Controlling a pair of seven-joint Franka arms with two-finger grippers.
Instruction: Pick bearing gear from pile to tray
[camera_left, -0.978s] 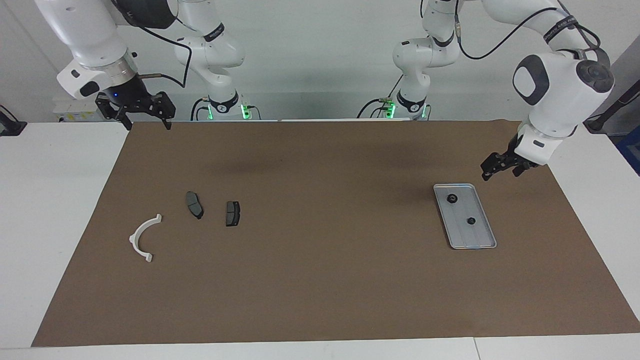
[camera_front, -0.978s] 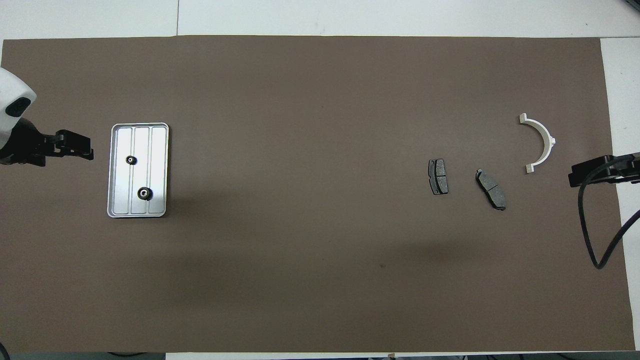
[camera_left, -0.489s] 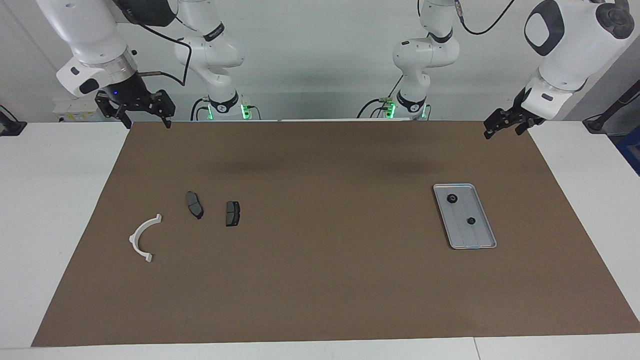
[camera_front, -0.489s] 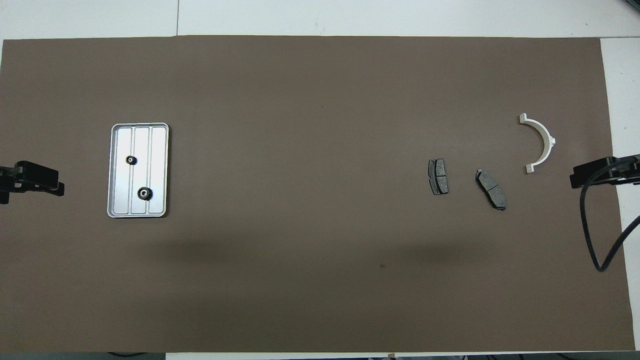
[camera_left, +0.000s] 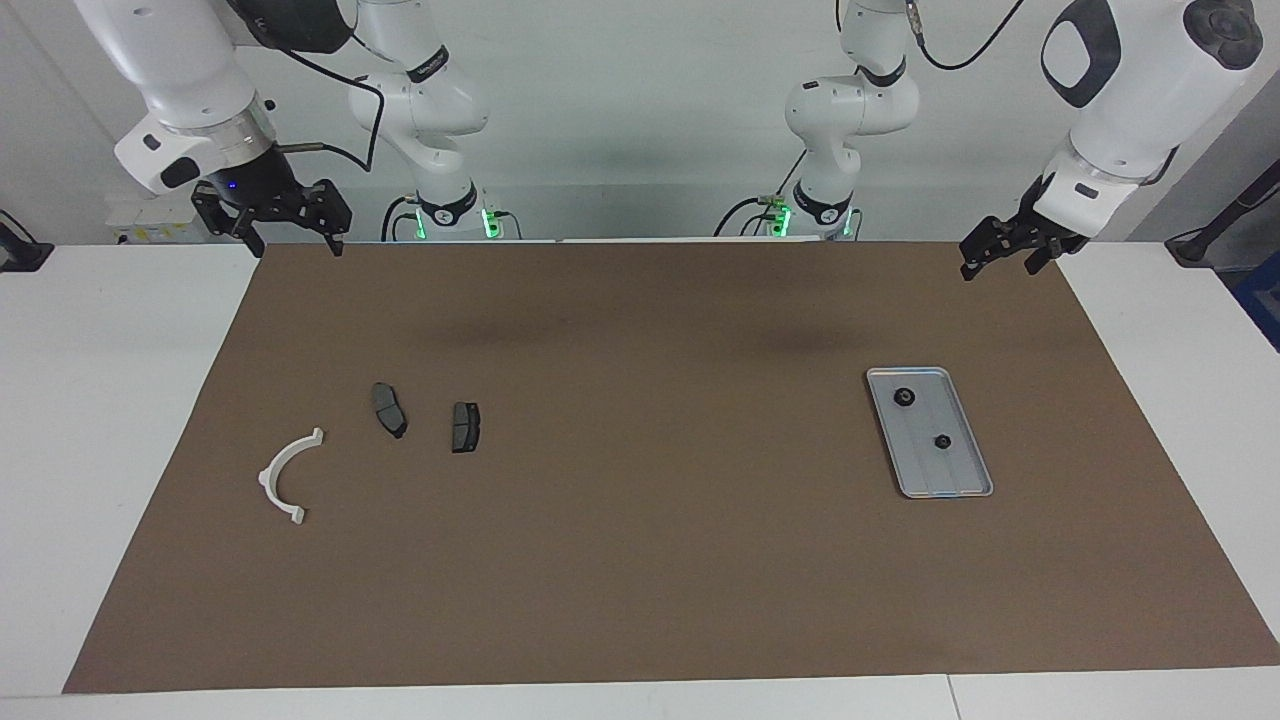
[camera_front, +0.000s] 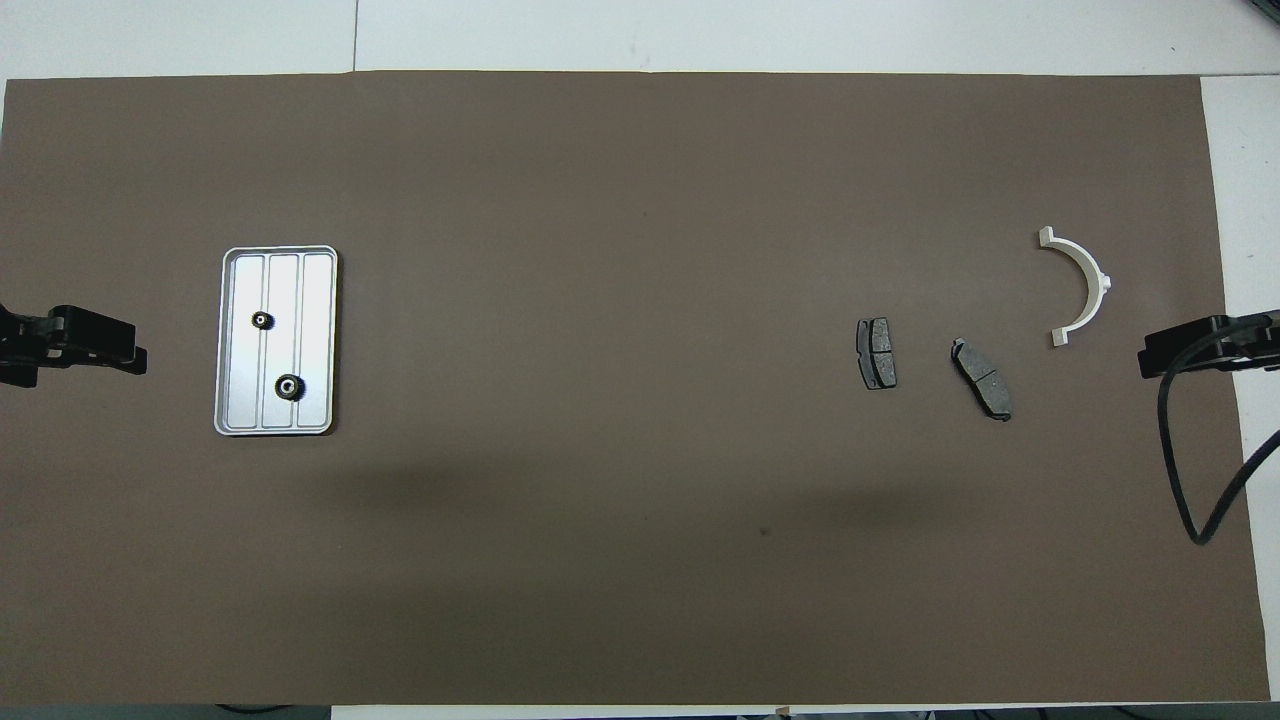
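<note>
The left tool (camera_left: 1005, 250) hangs in the air over the brown mat (camera_left: 650, 560) at the left arm's end of the counter (camera_left: 90, 420), holding nothing; its fingers are spread. In the overhead view it shows at the picture's edge (camera_front: 95, 345), beside the tray and apart from it. The silver-grey tray (camera_left: 962, 485) (camera_front: 240, 415) lies flat on the mat with two small black bearing gears on its ribbed floor: the larger gear (camera_left: 903, 397) (camera_front: 289, 386) nearer to the robots, the smaller gear (camera_left: 941, 441) (camera_front: 262, 319) farther from them, the two apart.

The right tool (camera_left: 290, 222) (camera_front: 1165, 350) waits raised over the mat's edge at the right arm's end, fingers spread, nothing between them. On the mat at that end lie the rest of the pile: two dark grey brake pads, one (camera_left: 465, 427) (camera_front: 876, 353) toward the middle of the counter, the other (camera_left: 389, 410) (camera_front: 982, 378) beside it, and a white curved plastic arc (camera_left: 285, 478) (camera_front: 1082, 285) nearest the counter's end. None of the three touch.
</note>
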